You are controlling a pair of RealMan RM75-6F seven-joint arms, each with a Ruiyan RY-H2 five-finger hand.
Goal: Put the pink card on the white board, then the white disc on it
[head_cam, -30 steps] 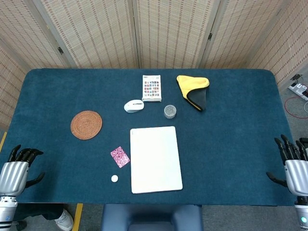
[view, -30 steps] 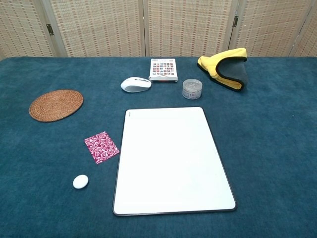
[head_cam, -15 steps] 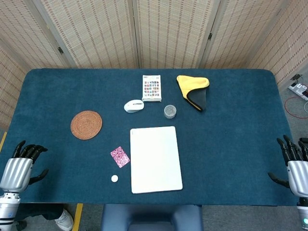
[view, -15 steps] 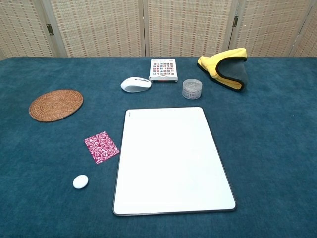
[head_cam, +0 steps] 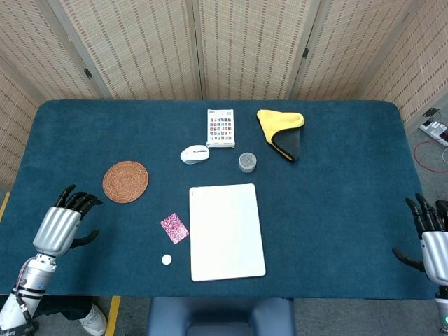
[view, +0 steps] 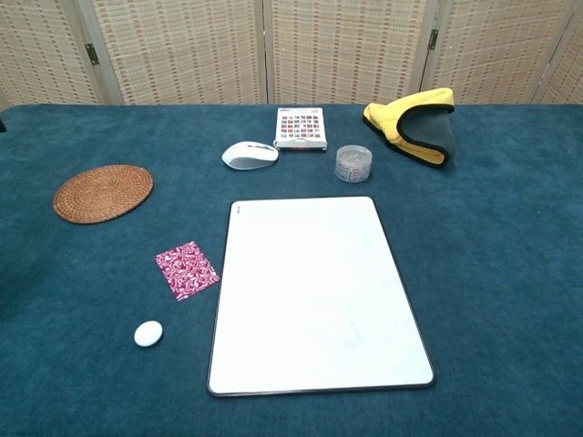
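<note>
The pink card [view: 187,269] lies flat on the counter [view: 492,237], just beside the left edge of the white board [view: 314,291] and apart from it, toward the counter's front edge. The white disc [view: 148,333] is found nearer the front edge, to the left of the card and well clear of the board. Nothing is carried by the board, so the first step is judged not yet done; the reach for the card is only being opened.

The left hand [head_cam: 61,225] is seen over the counter near its left edge, below the woven mat [head_cam: 125,181], with fingers spread and nothing held. The right hand [head_cam: 435,241] is held at the right edge, likewise spread and holding nothing.

For the next move, the left hand would need to be brought across to the card. A thin flat card on cloth is judged hard to lift, so an edge may have to be caught or the card slid toward the board.

Compared with the earlier frames, the left hand is found further in over the counter and nearer the mat. The right hand is scarcely changed, and the card, disc and board are unmoved.
</note>
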